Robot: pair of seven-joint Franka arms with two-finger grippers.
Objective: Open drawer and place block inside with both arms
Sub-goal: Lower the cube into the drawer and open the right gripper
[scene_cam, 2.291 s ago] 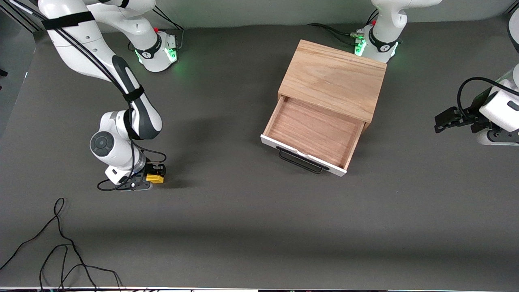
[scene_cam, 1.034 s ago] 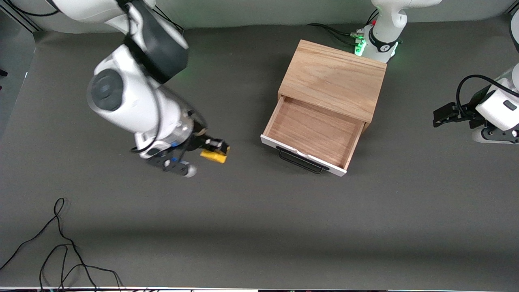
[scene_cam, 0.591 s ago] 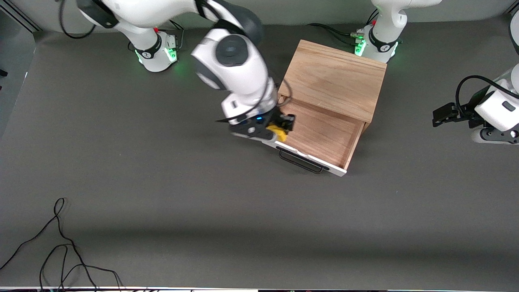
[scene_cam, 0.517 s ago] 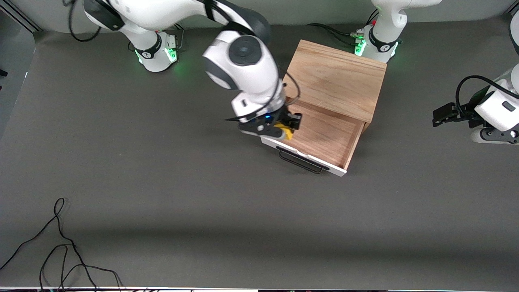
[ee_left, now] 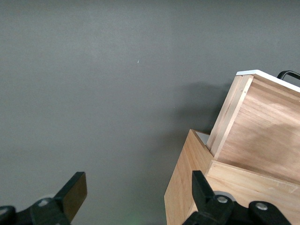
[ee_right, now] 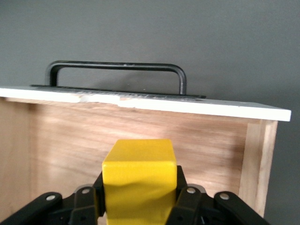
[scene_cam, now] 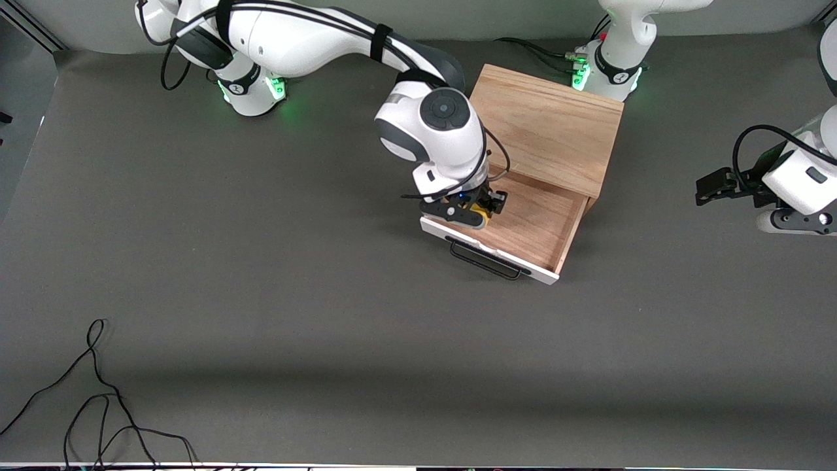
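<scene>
Drawer (scene_cam: pixel 523 226) stands pulled out of the light oak box (scene_cam: pixel 546 124), its white front panel (scene_cam: pixel 487 247) and black wire handle (scene_cam: pixel 487 260) on the side nearer the front camera. The wooden floor of the tray is bare where it shows.

The right arm reaches from its base across the table, and the right gripper (scene_cam: pixel 482 210) hangs over the open drawer, at the corner toward the right arm's end of the table and close to the front panel. Its two black fingers (ee_right: pixel 187 197) are closed on the yellow block (scene_cam: pixel 482 210), one on each side face. In the right wrist view the block (ee_right: pixel 139 180) sits squarely between the fingers, above the drawer floor, with the inner face of the front panel (ee_right: pixel 140 104) and the handle (ee_right: pixel 115 72) past it.

The left arm waits at its own end of the table, well apart from the box. The left gripper (scene_cam: pixel 716 186) hovers over bare grey table (scene_cam: pixel 327 294), fingers (ee_left: pixel 72 192) spread wide with nothing between them; its wrist view takes in a corner of the box (ee_left: pixel 187 183) and the drawer's side wall (ee_left: pixel 262 126).

Loose black cables (scene_cam: pixel 91 392) lie on the table near the front camera, at the right arm's end.
</scene>
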